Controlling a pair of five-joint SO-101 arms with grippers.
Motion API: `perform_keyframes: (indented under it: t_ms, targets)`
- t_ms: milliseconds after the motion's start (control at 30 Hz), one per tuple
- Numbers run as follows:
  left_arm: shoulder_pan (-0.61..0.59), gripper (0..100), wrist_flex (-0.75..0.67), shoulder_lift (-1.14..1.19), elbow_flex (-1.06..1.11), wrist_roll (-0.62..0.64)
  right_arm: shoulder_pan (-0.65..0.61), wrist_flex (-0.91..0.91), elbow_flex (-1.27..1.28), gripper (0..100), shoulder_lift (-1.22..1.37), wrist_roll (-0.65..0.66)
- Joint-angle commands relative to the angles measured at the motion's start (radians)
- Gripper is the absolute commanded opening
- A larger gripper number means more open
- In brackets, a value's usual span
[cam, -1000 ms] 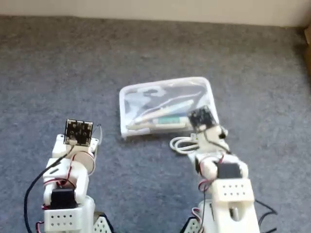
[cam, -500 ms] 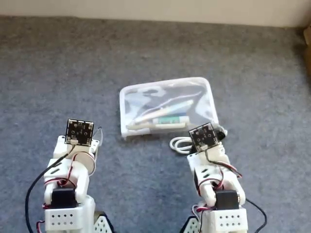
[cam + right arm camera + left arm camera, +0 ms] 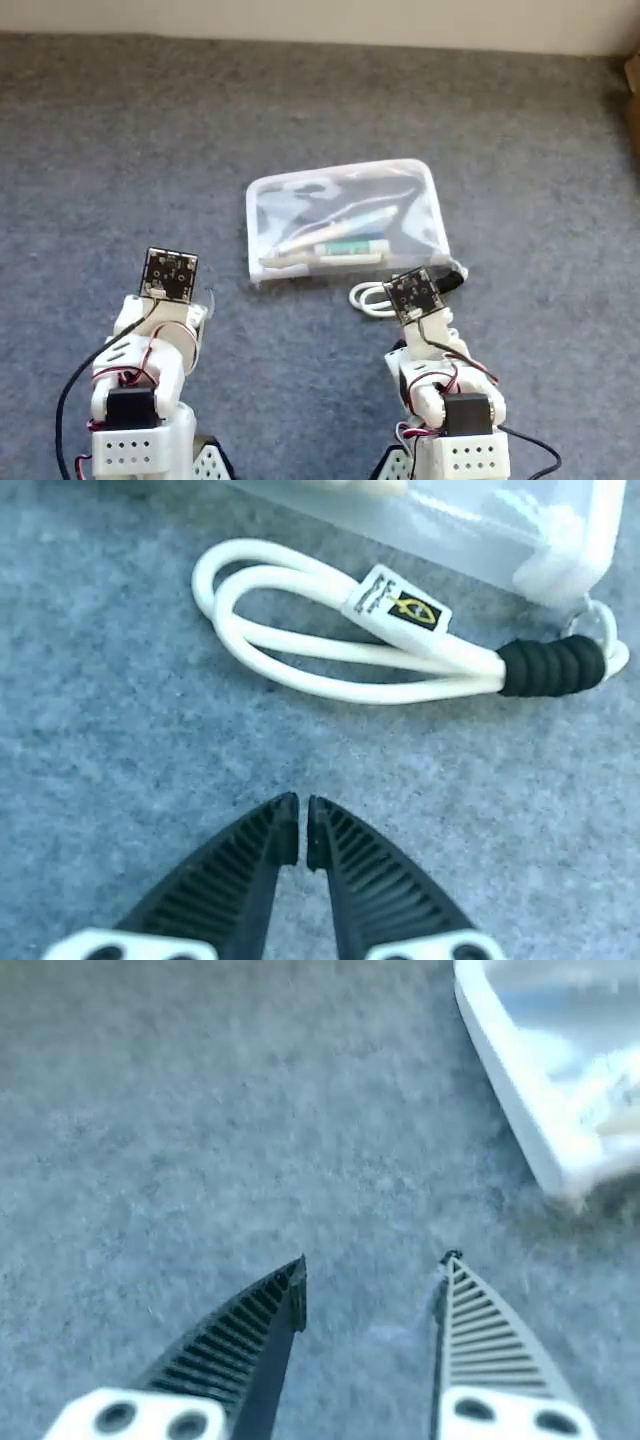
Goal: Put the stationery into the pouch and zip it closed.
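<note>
Right wrist view: the right gripper (image 3: 303,828) has its two black ribbed jaws drawn together to a hairline gap, with nothing between them, poised over bare grey carpet. Just beyond its tips lies a white looped cord (image 3: 330,645), doubled on itself, carrying a small printed label (image 3: 397,605) and ending in a black ribbed sleeve (image 3: 550,665). The sleeve meets a small ring (image 3: 600,630) at the corner of the clear pouch (image 3: 480,520), which lies past the cord. The gripper is apart from both the cord and the pouch.

In the left wrist view the left gripper (image 3: 375,1262) stands wide apart, one jaw dark and one pale, holding nothing above the carpet. A white-edged corner of the pouch (image 3: 540,1080) lies ahead of it and off to one side, well clear of the tips.

From the high view the pouch (image 3: 345,220) rests flat near the middle of the grey surface (image 3: 150,130), with pens and other stationery (image 3: 335,235) visible inside through its clear wall. The cord (image 3: 372,298) trails from its near right corner toward the right arm (image 3: 440,380). The left arm (image 3: 140,370) sits at the near left, apart from the pouch. Whether the zip is fully closed cannot be made out.
</note>
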Motion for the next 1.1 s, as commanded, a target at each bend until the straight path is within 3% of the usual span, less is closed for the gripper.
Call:
perform_keyframes:
  t_ms: [0,67,300,467,600,900,1067]
  targets:
    - [0.022,20,0.175,-0.005,0.018,-0.098,0.016,0.005,0.114,0.7,0.002,0.009]
    - [-0.012,20,0.264,-0.008,0.018,-0.172,0.016,0.005,0.114,0.7,0.002,0.009]
    - [-0.211,20,0.281,-0.005,0.018,-0.324,0.016,0.005,0.114,0.7,0.002,0.009]
    - [-0.182,18,0.282,-0.007,0.018,-0.322,0.016,0.005,0.114,0.7,0.002,0.009]
    - [-0.180,0,0.282,-0.005,0.018,-0.322,0.016,0.005,0.114,0.7,0.002,0.009]
    - [-0.185,3,0.282,-0.007,0.018,-0.315,0.016,0.005,0.114,0.7,0.002,0.009]
    - [-0.180,3,0.273,-0.010,0.018,-0.143,0.016,0.005,0.114,0.7,0.002,0.009]
